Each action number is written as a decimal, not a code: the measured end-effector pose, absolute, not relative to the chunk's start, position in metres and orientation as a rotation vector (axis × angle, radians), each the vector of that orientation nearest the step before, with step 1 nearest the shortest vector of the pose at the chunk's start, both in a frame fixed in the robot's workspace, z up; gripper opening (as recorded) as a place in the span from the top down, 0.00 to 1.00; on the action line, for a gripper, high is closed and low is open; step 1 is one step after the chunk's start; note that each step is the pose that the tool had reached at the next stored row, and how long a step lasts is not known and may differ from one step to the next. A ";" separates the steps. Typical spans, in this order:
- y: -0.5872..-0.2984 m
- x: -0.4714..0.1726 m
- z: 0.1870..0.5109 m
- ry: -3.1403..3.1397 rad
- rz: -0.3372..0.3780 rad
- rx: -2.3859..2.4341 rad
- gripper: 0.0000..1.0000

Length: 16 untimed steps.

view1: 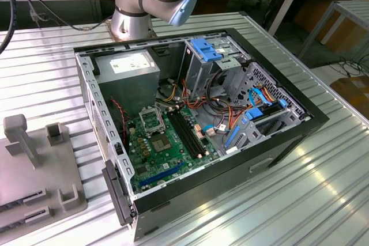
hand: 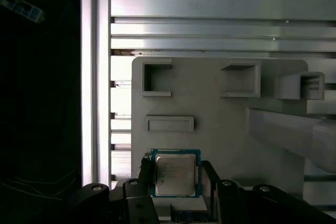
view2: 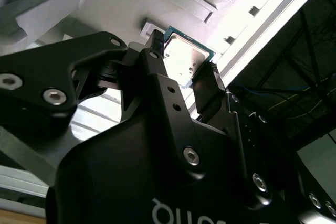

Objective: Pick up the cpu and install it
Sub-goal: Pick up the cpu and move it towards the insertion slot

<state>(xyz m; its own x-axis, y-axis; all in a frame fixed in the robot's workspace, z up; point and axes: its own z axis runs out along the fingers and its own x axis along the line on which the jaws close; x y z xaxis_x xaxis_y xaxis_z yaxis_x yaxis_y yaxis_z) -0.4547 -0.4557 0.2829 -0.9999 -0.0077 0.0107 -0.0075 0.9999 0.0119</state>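
Pick-up step in hand. Gripper (hand: 177, 182) fingers press both edges of cpu (hand: 175, 170), seemingly clenched on it. Chip at grey fixture tray (hand: 226, 129), well apart from socket (view1: 151, 120). Lift needs level, steady hold.

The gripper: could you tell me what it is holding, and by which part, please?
The gripper appears to hold the cpu by two opposite side edges, one finger on each, over the grey tray.

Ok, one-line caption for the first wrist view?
Gripper shut on the cpu over the grey holder plate.
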 end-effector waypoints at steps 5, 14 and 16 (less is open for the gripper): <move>-0.456 -0.455 0.284 -3.131 -0.019 0.012 0.53; -0.456 -0.455 0.287 -3.131 -0.018 0.012 0.53; -0.456 -0.455 0.287 -3.131 -0.018 0.012 0.53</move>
